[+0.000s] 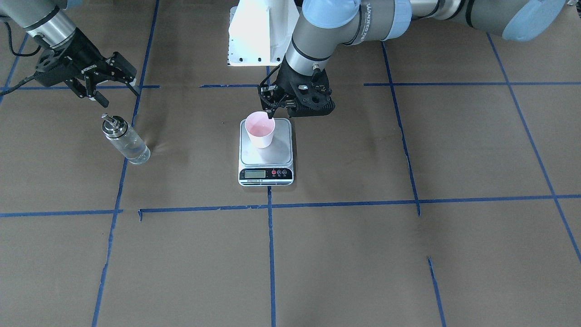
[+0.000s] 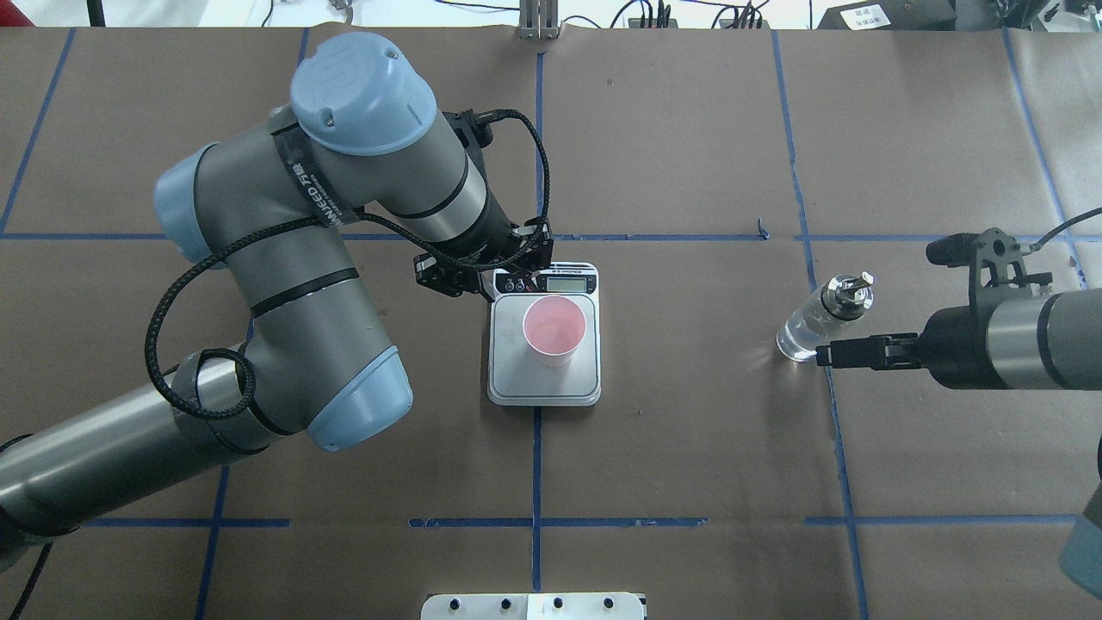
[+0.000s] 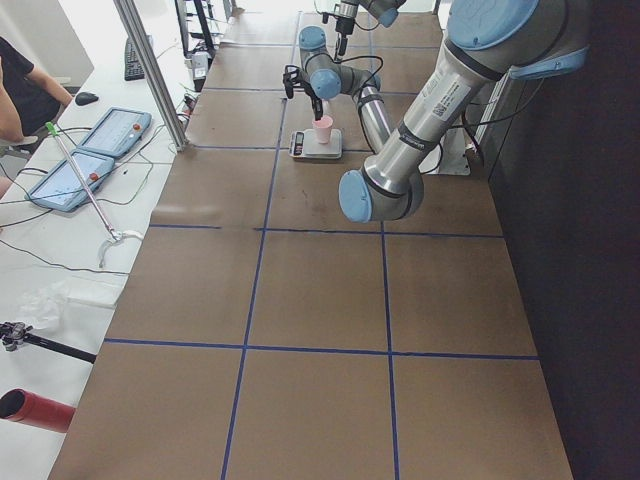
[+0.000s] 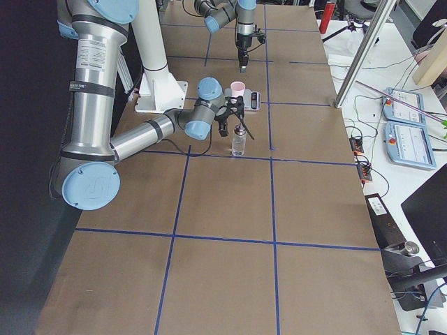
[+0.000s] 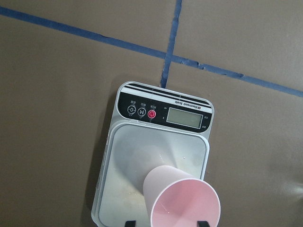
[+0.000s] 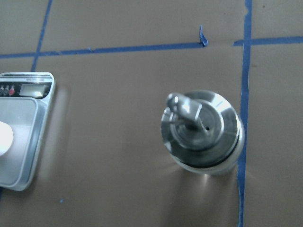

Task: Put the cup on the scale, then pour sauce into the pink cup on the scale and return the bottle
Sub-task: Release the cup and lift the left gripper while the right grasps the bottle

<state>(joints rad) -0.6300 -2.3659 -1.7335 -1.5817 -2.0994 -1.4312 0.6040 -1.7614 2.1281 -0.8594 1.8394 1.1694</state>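
Pale pink tapered paper cup [image 1: 260,132] stands on the flat silver-topped kitchen scale [image 1: 282,152], with the left claw [image 1: 273,107] released just above it. Pouring remains: the clear glass spouted bottle [image 1: 125,140] (sauce [image 1: 135,151] inside) stands ungrasped on the desk [image 1: 363,250], right claw [image 1: 113,93] spread nearby.

Pink cup [image 1: 260,131] is sitting upright on the scale [image 1: 281,150], roughly mid-platform and a touch toward the end away from the display, with its pink inside showing. The scale is lying flat, silver top, white body, black strip with an LCD and little round buttons. The glass bottle [image 1: 127,141] is standing upright well apart from the scale, off to the robot's right, silver spout top on. Clear sauce [image 1: 135,150] is sitting inside it.
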